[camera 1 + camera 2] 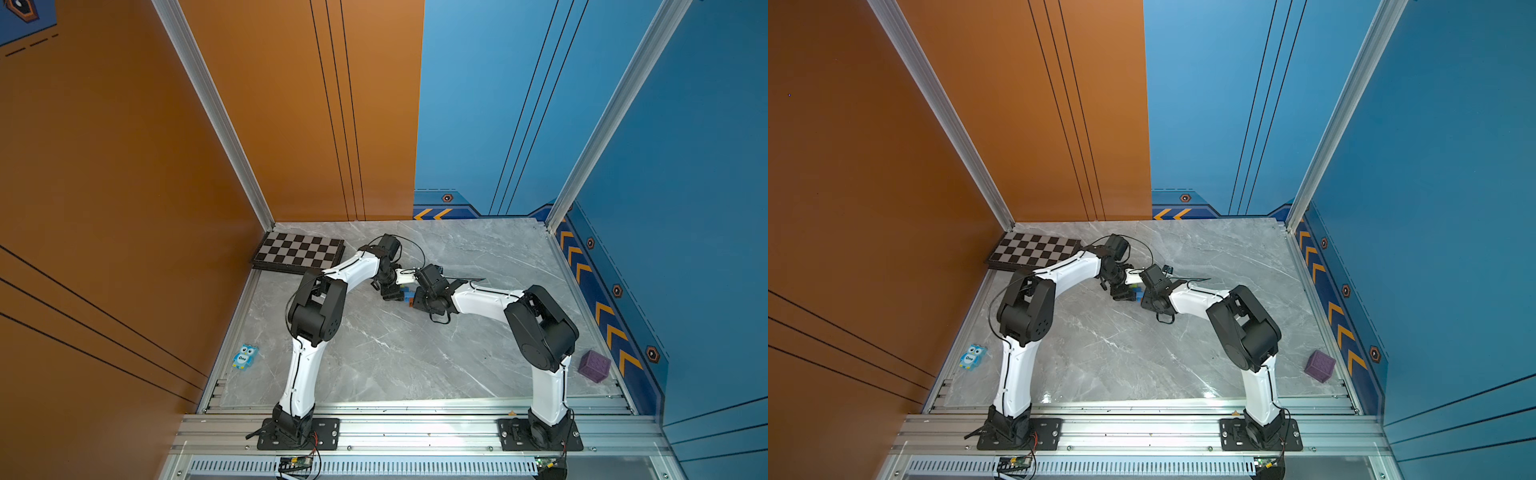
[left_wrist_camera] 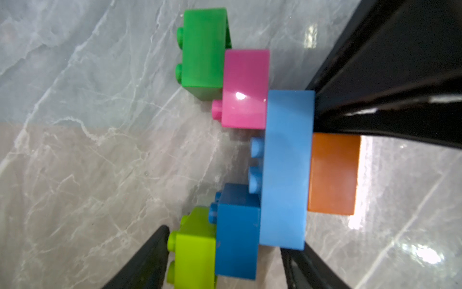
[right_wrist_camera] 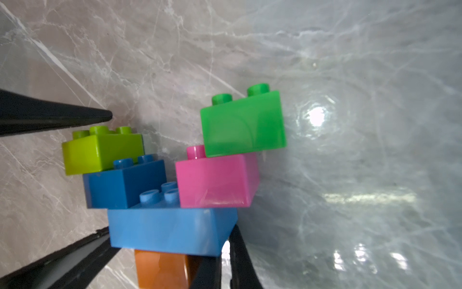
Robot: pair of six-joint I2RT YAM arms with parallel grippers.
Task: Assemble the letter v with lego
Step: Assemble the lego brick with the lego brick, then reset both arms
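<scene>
In the left wrist view the letter v (image 2: 277,150) lies on the surface (image 2: 87,150) at centre frame; the left tool (image 2: 222,240) stands spread wide astride its lime-tipped arm at the bottom, while the right tool (image 2: 325,107), closed on nothing, touches it beside the orange point from the upper right

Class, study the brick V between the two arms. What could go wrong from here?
1. The left fingers stand open around the lime brick and blue brick; pulling away askew might snag lime and pry it off.
2. The green brick covers the pink brick only partly, one pink stud bare; a knock could pop it loose.
3. The right fingers, shut, sit by the light-blue brick and orange brick; a push may tip the V.
</scene>
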